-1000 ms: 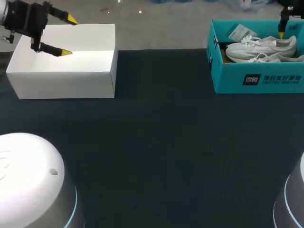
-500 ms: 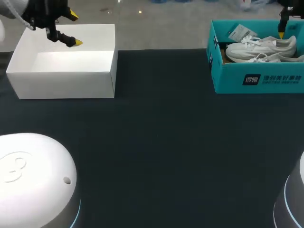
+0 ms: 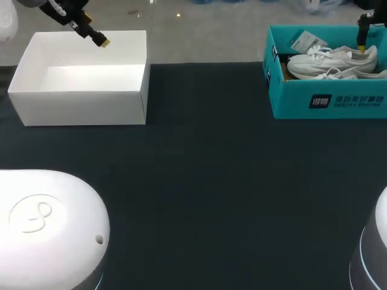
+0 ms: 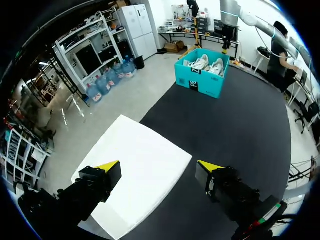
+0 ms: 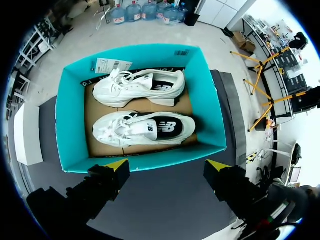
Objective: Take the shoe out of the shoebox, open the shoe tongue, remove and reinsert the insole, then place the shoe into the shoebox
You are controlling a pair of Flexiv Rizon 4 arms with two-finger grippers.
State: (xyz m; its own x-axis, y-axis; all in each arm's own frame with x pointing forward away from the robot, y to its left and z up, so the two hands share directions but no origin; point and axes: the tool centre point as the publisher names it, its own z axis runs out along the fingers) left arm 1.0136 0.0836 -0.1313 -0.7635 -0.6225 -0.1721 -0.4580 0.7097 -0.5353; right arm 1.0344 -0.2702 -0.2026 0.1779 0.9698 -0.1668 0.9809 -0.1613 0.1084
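Right wrist view looks straight down on 2 white lace-up sneakers standing upright on their soles, side by side, on the brown cardboard floor of the open teal cardboard shoebox point(image 5: 65, 125); the white sneaker nearer the gripper point(image 5: 145, 128) lies just beside the near wall, the white sneaker farther from it point(image 5: 137, 86) lies against the far wall beside a paper tag point(image 5: 106, 65). The right gripper point(image 5: 167, 167) hangs above the box's near edge with its 2 yellow-tipped fingers spread wide and nothing between them. This layout fits either a shoe waiting to be lifted out or one already set back, so I judge no stage. If a lift is what comes, a good grasp would span the shoe's narrow mid-body from side to side, keeping clear of the loose laces and the box wall. In the head view the shoebox sits at the far right of the dark table point(image 3: 205, 181), well apart from the open white cardboard box point(image 3: 81, 99) at far left, above which the left gripper point(image 4: 155, 167) hovers, fingers wide apart and empty.
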